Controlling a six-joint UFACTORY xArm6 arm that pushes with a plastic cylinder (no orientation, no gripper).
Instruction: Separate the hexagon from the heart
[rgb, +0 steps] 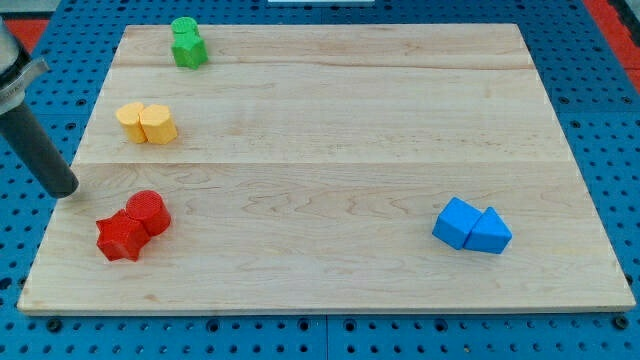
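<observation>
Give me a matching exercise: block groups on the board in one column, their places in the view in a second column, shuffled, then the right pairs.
Column 1:
1. green blocks
2. yellow blocks
3. red blocks
4. blue blocks

Column 2:
A. the view's bottom right
B. the view's bottom left, nearest my tip
C. the view's top left
D. left side, between green and red

Pairs: 1-C, 2-D, 3-B, 4-A

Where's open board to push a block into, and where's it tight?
Open: the wide middle, between the yellow pair and the blue pair, plus the view's top right. Tight: the view's left edge, where the green pair, yellow pair and red pair stack up, with my tip just above the reds.
</observation>
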